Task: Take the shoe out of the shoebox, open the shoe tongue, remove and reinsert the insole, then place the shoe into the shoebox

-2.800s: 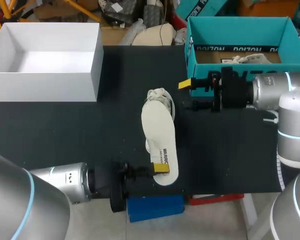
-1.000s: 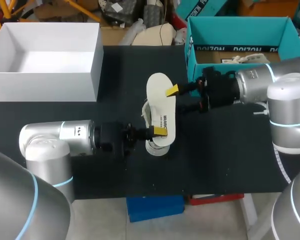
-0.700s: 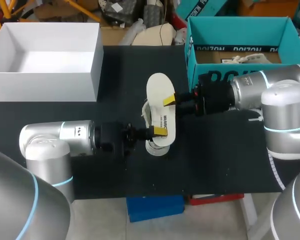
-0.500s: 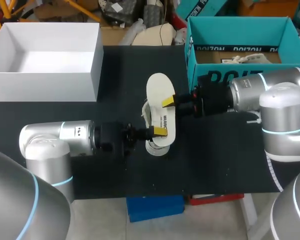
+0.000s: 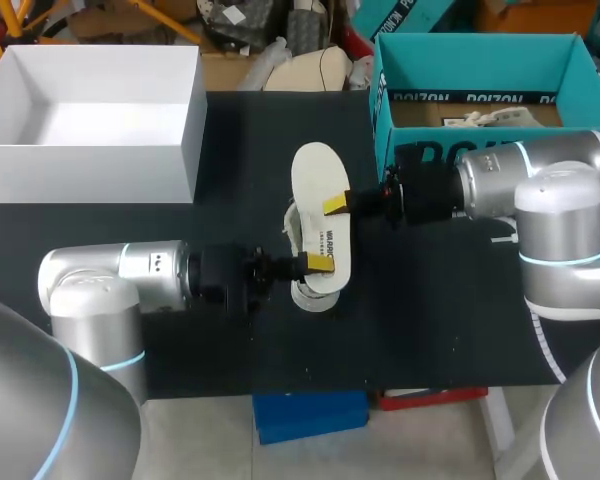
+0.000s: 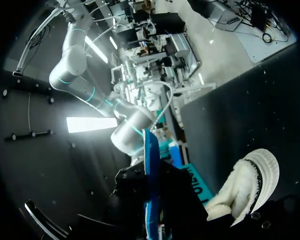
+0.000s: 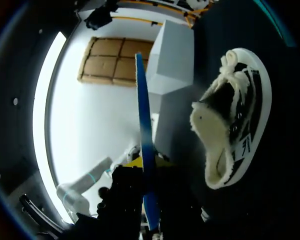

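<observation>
White card makes up the open box [image 5: 90, 150] well off to the far side of the left hand [image 5: 318, 263]. A teal shoebox [image 5: 480, 50] stands just behind the right hand [image 5: 336, 205], and the pale thing [image 5: 495, 117] in it is too small to make out. The insole [image 5: 318, 180] spans the two hands. The left hand is closed on one end of it, and the right hand is closed on its long edge nearer the other end. Each shows one yellow tip on the insole's upper face.

The shoe [image 7: 230, 125] rests on the tabletop [image 5: 180, 300] under the insole, which covers most of it from above. From the wrists it shows beside the fingers, with its fleecy lining visible. In both wrist views the insole runs edge-on between dark fingers whose tips are hidden. Black matting covers the tabletop.
</observation>
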Robot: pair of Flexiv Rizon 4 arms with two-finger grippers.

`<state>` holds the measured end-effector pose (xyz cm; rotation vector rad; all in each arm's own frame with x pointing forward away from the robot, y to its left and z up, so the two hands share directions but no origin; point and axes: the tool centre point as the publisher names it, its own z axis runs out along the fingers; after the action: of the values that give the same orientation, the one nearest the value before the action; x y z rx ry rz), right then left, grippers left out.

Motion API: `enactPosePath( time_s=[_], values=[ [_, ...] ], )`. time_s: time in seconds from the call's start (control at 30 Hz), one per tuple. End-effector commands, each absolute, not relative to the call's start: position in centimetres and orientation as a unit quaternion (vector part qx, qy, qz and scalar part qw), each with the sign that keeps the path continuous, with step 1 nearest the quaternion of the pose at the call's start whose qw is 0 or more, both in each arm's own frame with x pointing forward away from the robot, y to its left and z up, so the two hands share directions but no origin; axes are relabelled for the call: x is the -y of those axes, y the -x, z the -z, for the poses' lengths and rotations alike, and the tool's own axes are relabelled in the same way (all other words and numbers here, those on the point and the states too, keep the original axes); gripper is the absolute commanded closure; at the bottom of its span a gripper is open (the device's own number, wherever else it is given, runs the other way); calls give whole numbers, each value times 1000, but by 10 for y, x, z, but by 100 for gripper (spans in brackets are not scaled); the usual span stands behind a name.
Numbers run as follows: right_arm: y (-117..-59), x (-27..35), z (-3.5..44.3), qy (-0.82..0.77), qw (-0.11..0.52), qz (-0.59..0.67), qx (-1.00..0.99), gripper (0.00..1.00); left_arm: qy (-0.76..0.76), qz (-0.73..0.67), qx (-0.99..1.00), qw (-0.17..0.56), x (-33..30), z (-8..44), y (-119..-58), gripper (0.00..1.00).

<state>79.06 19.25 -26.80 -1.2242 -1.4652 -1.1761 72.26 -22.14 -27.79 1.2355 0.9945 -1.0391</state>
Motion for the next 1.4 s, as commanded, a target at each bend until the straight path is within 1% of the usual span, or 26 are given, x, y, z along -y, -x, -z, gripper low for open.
enactPosePath(
  time_s=[0.03,0.07,0.1,0.3,0.33,0.4,0.5,0.67,0.7,0.77,0.8,0.97,1.37,1.4],
  values=[
    [-789,-194,268,493,434,473,588,100,-530,442,-428,584,223,278,-722,100],
    [-789,-194,268,493,434,473,588,100,-530,442,-428,584,223,278,-722,64],
    [-789,-194,268,493,434,473,588,100,-531,440,-429,583,223,277,-721,0],
    [-789,-194,268,493,434,473,588,100,-566,349,-484,569,196,259,-706,0],
    [-789,-194,268,493,434,473,588,100,-583,327,-500,550,189,254,-702,0],
    [-789,-194,268,493,434,473,588,100,-640,247,-543,483,184,251,-694,0],
    [-789,-194,268,493,434,473,588,100,-680,160,-581,419,180,247,-682,0],
    [-789,-194,268,493,434,473,588,100,-700,-5,-628,341,175,239,-672,0],
    [-789,-194,268,493,434,473,588,100,-708,-73,-628,315,174,237,-671,0],
    [-789,-194,268,493,434,473,588,100,-709,-128,-630,289,173,233,-670,0],
    [-789,-194,268,493,434,473,588,100,-710,-154,-625,287,172,231,-669,0],
    [-789,-194,268,493,434,473,588,100,-708,-199,-622,271,172,222,-664,0],
    [-789,-194,268,493,434,473,588,100,-708,-199,-622,271,172,222,-664,0],
    [-789,-194,268,493,434,473,588,100,-710,-188,-627,261,175,222,-670,0]
  ],
)
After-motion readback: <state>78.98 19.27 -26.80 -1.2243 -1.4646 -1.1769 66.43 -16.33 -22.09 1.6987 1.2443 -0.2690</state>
